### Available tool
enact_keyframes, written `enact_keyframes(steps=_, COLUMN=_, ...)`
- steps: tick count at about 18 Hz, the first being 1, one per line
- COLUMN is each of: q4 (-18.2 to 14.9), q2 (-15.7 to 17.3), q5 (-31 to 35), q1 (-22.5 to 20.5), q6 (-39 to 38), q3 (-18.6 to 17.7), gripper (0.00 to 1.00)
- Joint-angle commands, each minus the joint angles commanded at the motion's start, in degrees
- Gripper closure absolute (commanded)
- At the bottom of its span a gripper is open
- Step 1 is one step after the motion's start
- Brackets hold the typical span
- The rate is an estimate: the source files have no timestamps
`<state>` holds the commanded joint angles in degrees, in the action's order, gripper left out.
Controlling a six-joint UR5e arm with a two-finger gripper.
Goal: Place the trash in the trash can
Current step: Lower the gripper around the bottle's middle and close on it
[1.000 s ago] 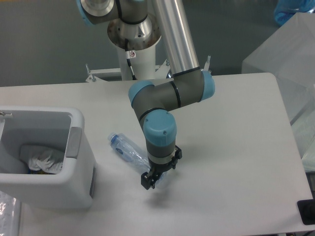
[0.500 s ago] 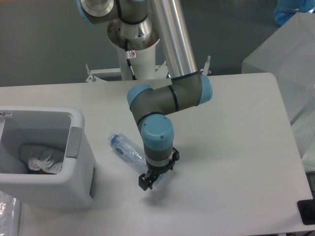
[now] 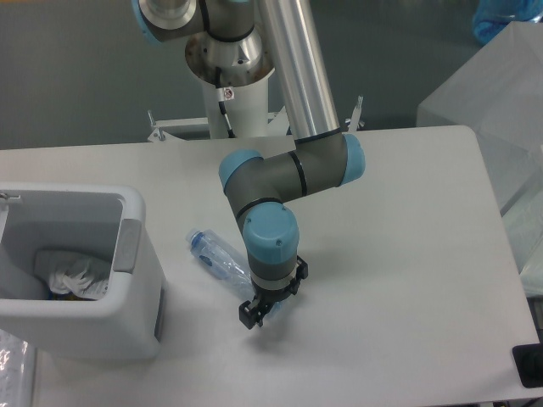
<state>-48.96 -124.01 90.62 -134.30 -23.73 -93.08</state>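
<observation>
gripper (image 3: 255,315) crept toward 8 o'clock since a second ago – now low at base end of bottle (image 3: 222,259). fingers' state: can't tell. bottle flat on table, 3 o'clock of trash can (image 3: 127,314) – pickup looks close.

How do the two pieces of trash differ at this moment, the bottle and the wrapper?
The bottle lies on its side on the table, outside the trash can; the wrapper already sits inside the can. The bottle is long with a blue cap end; the wrapper is a crumpled whitish bundle. The bottle's far end is at the gripper; nothing is near the wrapper. Both look like clear plastic.
</observation>
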Motion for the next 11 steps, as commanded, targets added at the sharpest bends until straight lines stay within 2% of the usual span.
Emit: enact_keyframes(steps=11, q4=-0.09, q2=0.00, q5=0.09, q1=0.00, q6=0.09, q3=-0.26, gripper=0.11)
